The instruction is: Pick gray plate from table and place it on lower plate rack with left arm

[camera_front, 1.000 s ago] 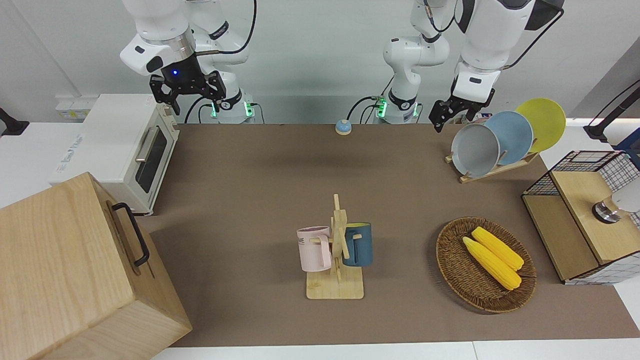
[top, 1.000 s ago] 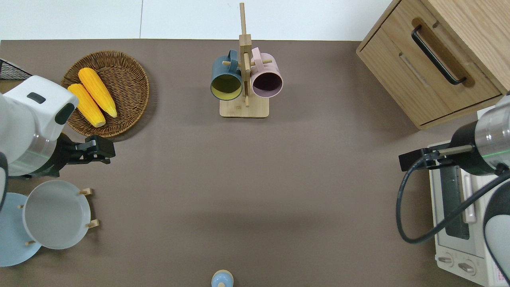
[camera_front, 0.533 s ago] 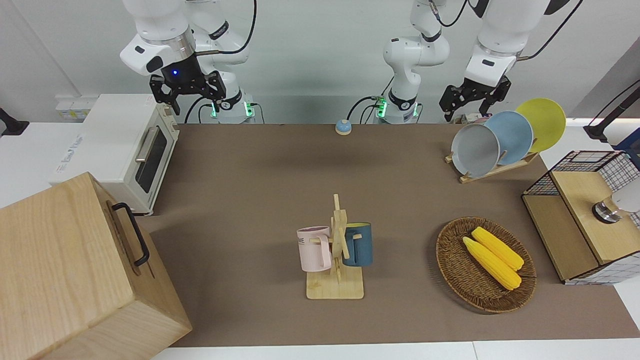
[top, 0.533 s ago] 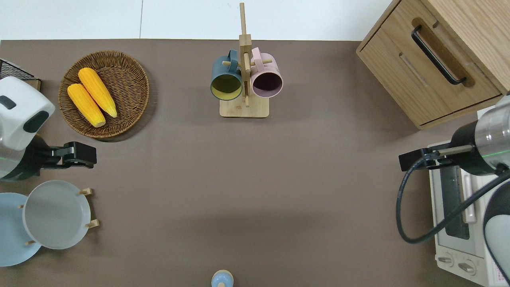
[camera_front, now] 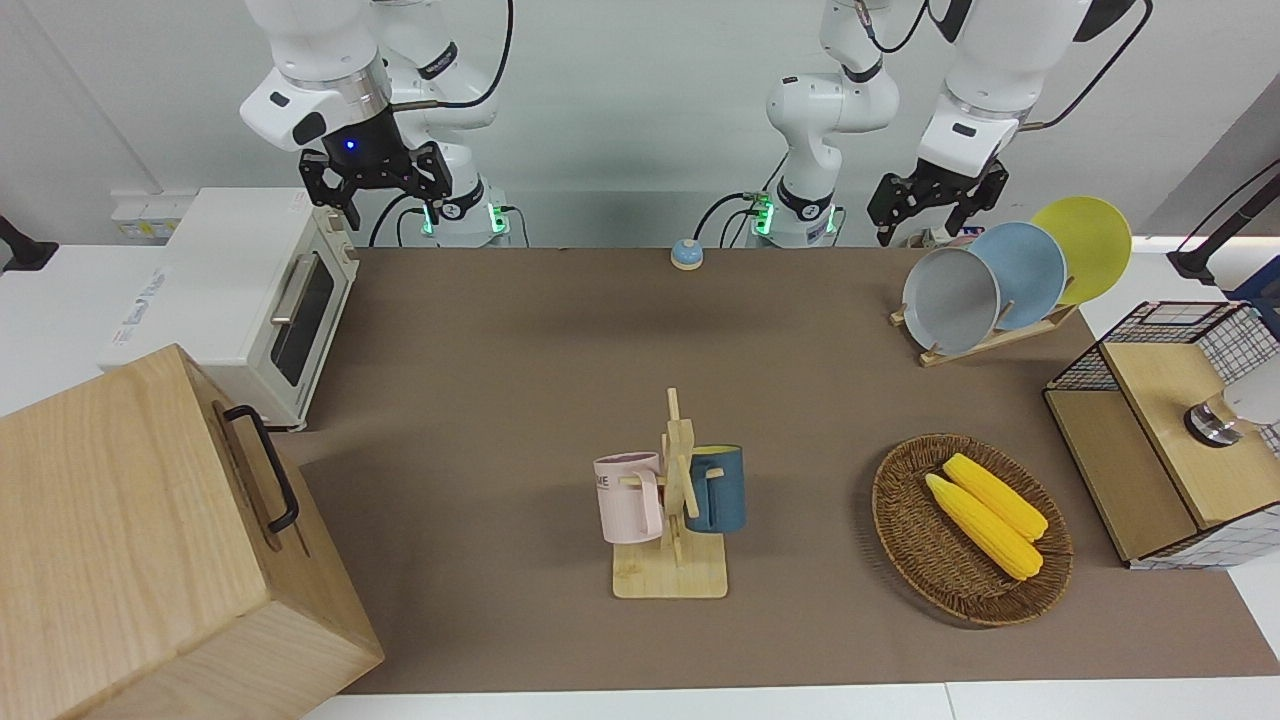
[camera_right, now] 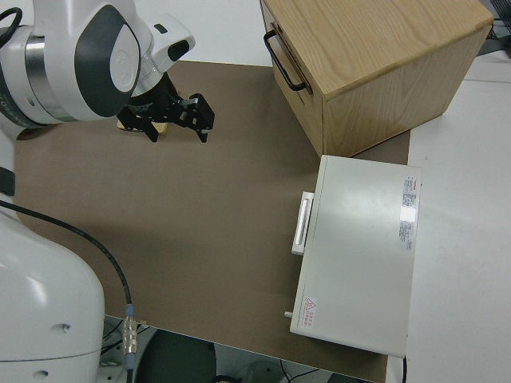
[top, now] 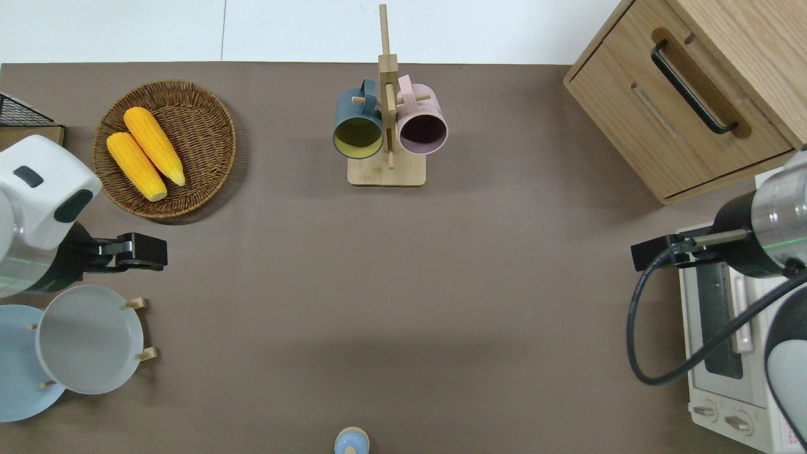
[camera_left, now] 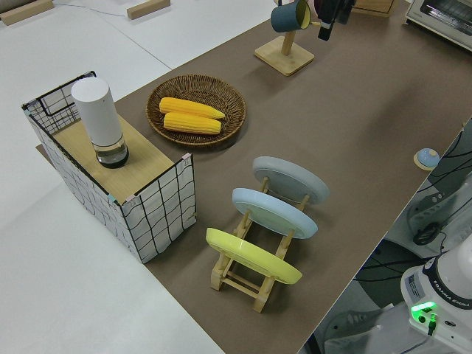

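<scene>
Gray plate (camera_front: 950, 299): seen leaning in the end slot of the lower plate rack (camera_front: 985, 342), farthest from the robots, propped by pegs; placement judged done.
Left pincer (camera_front: 933, 200): held aloft, fingers spread, nothing gripped.
Right pincer (camera_front: 372, 178): parked, fingers apart, empty.
Plates counted: three, on the desk (camera_front: 520, 360).
Mugs: two.
Corn cobs: two.

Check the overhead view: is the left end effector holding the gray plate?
No. The left end effector is up in the air, apart from the gray plate, which rests in the rack.
</scene>
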Controlling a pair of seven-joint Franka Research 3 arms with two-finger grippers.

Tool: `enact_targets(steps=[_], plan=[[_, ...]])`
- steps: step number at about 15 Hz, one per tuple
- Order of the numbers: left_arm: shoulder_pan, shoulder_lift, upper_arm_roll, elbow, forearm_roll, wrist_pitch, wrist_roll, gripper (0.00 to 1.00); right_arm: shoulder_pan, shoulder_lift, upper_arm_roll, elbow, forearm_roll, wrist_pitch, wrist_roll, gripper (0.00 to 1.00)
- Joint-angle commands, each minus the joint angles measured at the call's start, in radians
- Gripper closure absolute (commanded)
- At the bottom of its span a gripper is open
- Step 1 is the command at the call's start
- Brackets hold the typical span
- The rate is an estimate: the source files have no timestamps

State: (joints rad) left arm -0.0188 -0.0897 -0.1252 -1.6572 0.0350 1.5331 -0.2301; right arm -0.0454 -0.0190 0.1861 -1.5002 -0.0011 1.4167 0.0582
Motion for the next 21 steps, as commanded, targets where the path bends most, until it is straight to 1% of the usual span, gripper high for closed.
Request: enact_targets(steps=[1,2,6,9,10,11,14,16,21], plan=[[-0.004,-0.097,0.007,-0.134,-0.023,0.073,0.046,0.01,-0.01,-0.002,0.006,0.006,0.01,-0.013,0.0,0.011],[0.0,-0.099,0.007,-0.134,-0.023,0.065,0.072,0.01,-0.01,-0.002,0.006,0.006,0.01,-0.013,-0.001,0.011],[0.003,-0.096,0.007,-0.116,-0.023,0.018,0.052,0.01,-0.01,-0.002,0.006,0.006,0.01,-0.013,-0.001,0.013],[0.007,-0.078,0.01,-0.052,-0.015,-0.002,0.063,0.01,-0.01,-0.002,0.006,0.006,0.01,-0.013,-0.001,0.011],[0.008,-0.079,0.015,-0.046,-0.014,-0.01,0.069,0.01,-0.01,-0.002,0.006,0.006,0.01,-0.013,-0.001,0.011],[0.002,-0.079,0.035,-0.044,-0.014,-0.01,0.072,0.01,-0.01,-0.002,0.006,0.006,0.01,-0.013,-0.001,0.013],[0.003,-0.085,0.05,-0.045,-0.017,-0.011,0.122,0.01,-0.01,-0.002,0.006,0.006,0.01,-0.013,-0.001,0.011],[0.002,-0.084,0.053,-0.047,-0.023,-0.01,0.143,0.01,-0.01,-0.002,0.006,0.006,0.01,-0.013,-0.001,0.011],[-0.007,-0.088,0.05,-0.047,-0.024,-0.011,0.141,0.01,-0.01,-0.002,0.006,0.006,0.01,-0.013,-0.001,0.013]])
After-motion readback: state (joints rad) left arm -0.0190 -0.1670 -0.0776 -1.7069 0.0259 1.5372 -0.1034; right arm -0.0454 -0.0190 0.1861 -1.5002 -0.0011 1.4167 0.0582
